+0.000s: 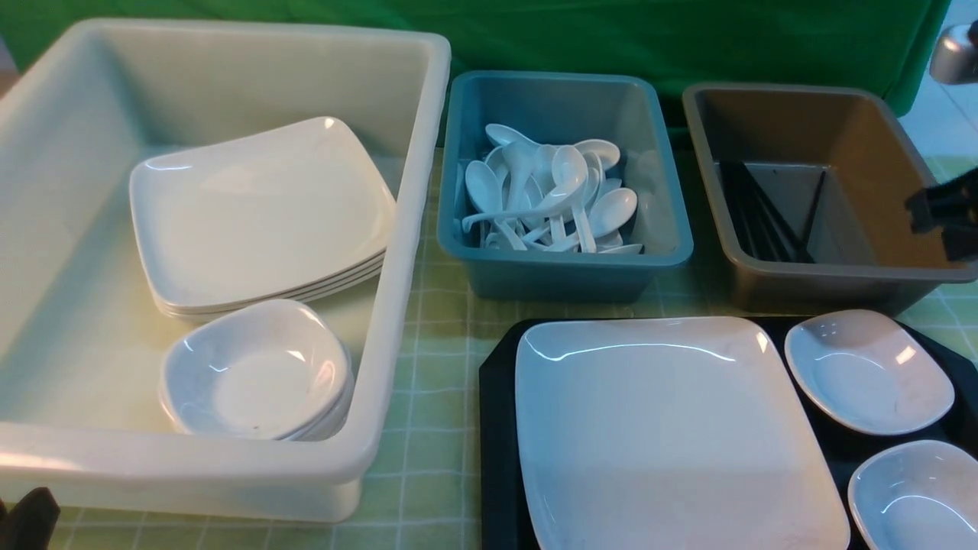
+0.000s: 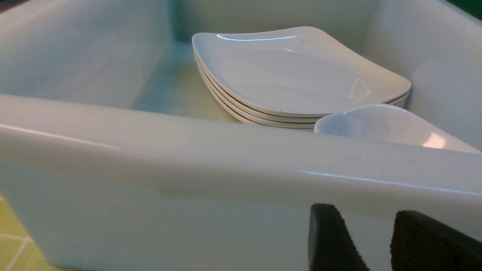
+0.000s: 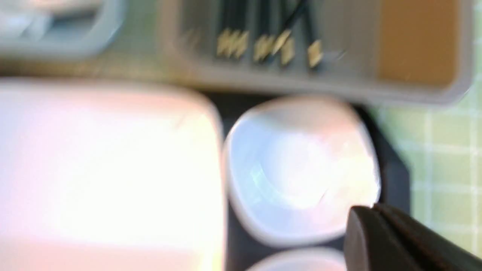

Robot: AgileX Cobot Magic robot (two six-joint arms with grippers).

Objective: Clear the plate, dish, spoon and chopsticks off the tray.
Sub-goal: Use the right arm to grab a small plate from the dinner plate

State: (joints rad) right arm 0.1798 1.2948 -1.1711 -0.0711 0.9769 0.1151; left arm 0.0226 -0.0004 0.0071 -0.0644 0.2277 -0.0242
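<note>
The black tray [image 1: 497, 428] sits at the front right and carries the large white plate [image 1: 672, 435] and two small white dishes [image 1: 867, 370] [image 1: 917, 493]. Only these show on the part of the tray in view. In the blurred right wrist view my right gripper [image 3: 371, 210] is shut and empty, hovering by the rim of a dish [image 3: 297, 169] next to the plate [image 3: 105, 169]. It shows at the right edge of the front view [image 1: 943, 218]. My left gripper [image 2: 361, 222] is open and empty, low in front of the white bin's wall [image 2: 188, 150].
The white bin [image 1: 397, 229] on the left holds stacked plates [image 1: 260, 214] and bowls [image 1: 256, 370]. A blue bin [image 1: 565, 267] holds several white spoons [image 1: 550, 195]. A grey-brown bin [image 1: 825, 275] holds several black chopsticks [image 1: 764, 218]. A green checked cloth covers the table.
</note>
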